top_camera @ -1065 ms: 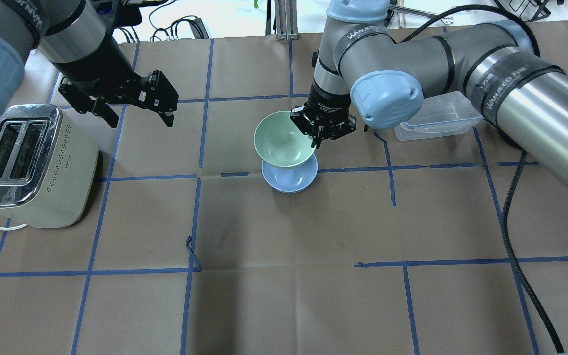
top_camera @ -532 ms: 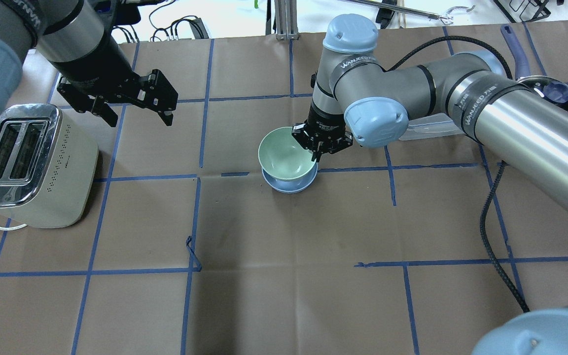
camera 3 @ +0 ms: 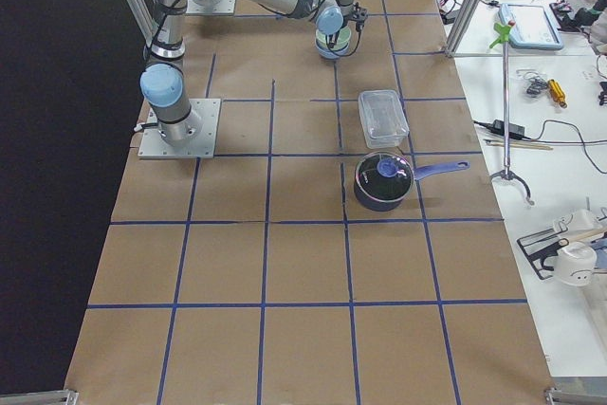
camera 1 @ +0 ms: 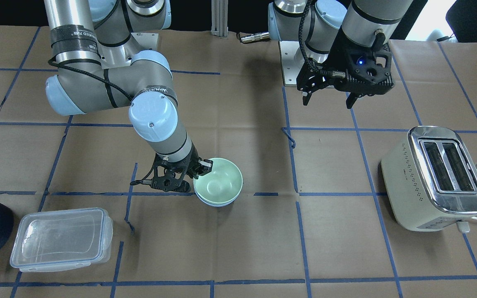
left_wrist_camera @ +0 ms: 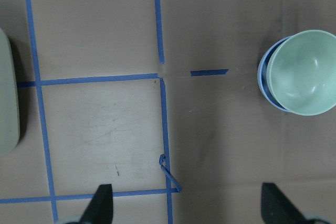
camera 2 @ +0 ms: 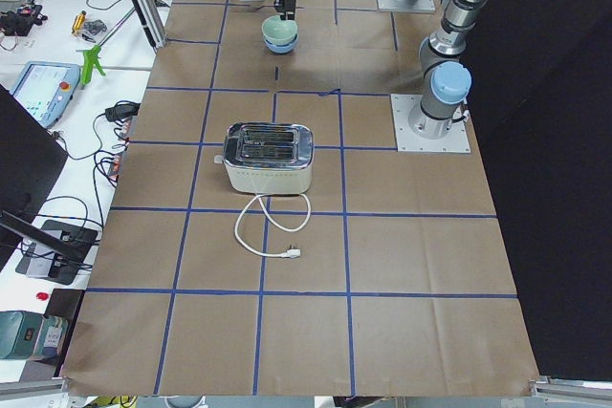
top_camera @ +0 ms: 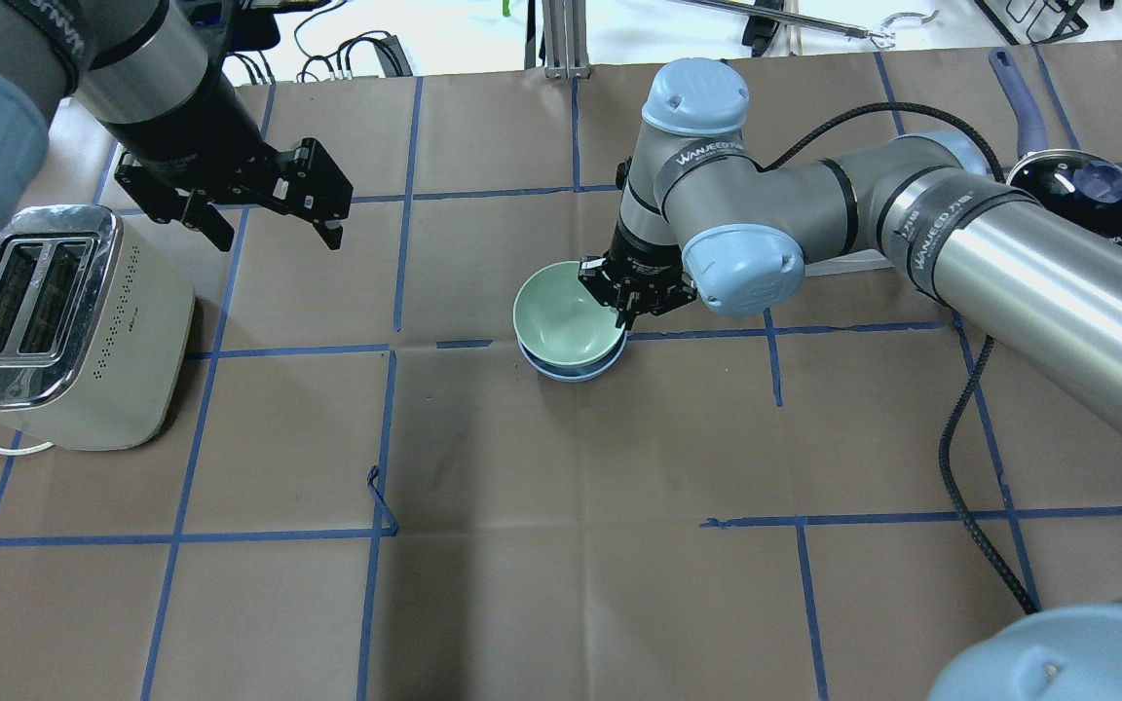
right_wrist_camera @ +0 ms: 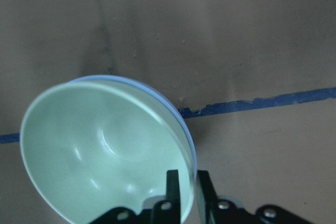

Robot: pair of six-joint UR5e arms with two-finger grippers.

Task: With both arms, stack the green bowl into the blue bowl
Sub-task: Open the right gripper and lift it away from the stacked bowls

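The pale green bowl [top_camera: 566,321] sits nested inside the pale blue bowl [top_camera: 571,371] near the table's middle. Only the blue rim shows beneath it. My right gripper [top_camera: 624,312] is starting to open around the green bowl's rim, one finger inside and one outside, as the right wrist view [right_wrist_camera: 186,187] shows. The front view shows the same bowls, green [camera 1: 218,182] over blue [camera 1: 218,203], with the right gripper [camera 1: 200,167] at their edge. My left gripper [top_camera: 279,239] is open and empty, held high near the toaster, well away from the bowls. Its wrist view shows the green bowl [left_wrist_camera: 307,72] far off.
A cream toaster [top_camera: 55,321] stands at the table's left with its cord on the paper. A clear lidded container [camera 1: 60,238] and a dark pot [top_camera: 1077,195] with a purple handle lie on the right side beyond my right arm.
My right gripper has lowered the green bowl down into the blue bowl. My left arm has not moved.
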